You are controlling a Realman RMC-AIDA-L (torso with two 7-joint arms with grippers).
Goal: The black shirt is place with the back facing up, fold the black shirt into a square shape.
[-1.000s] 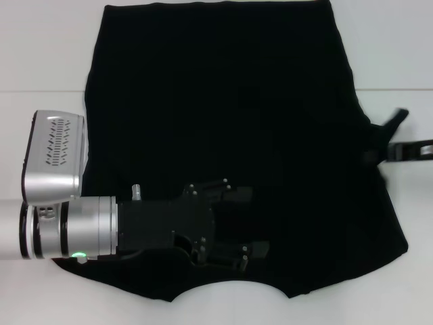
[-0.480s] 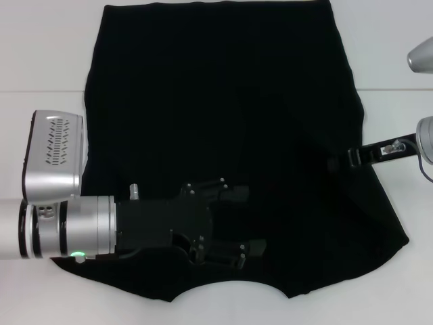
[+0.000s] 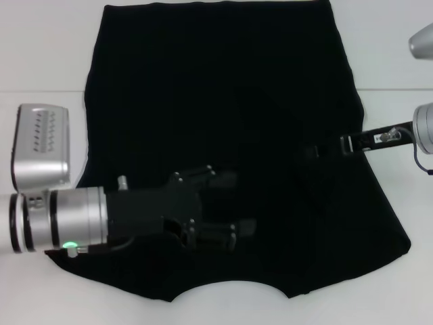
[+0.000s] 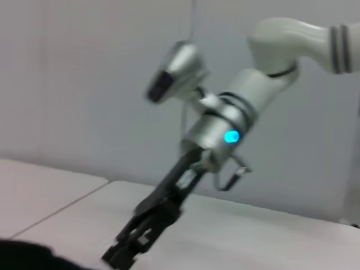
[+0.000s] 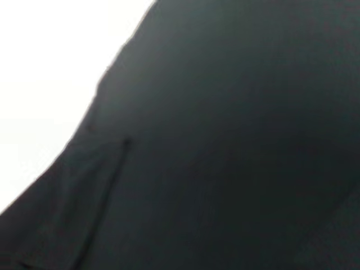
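A white table fills the scene, and a gray wall stands behind it in the left wrist view. The black shirt lies flat on the table and covers most of it. Its curved neck hole is at the edge of the shirt closest to the robot.

The left gripper rests over the shirt, just above the neck hole and a bit toward the shirt's left side. Its fingers look spread apart, with dark cloth showing between them. The right gripper reaches in over the shirt's right edge, about halfway up the shirt. I cannot tell if it is spread or pressed together, because it is black on black.

The shirt looks soft, light and floppy. It will likely bend and sag when lifted, and it may slide a little on the smooth table. A good place to take hold is probably an edge or a corner, pinching just one layer.

Some things are hard to see. The shirt's far edge is only just inside the top of the head view. Folds and sleeves are hard to make out in the dark cloth. The right wrist view shows only black cloth and a bit of table.
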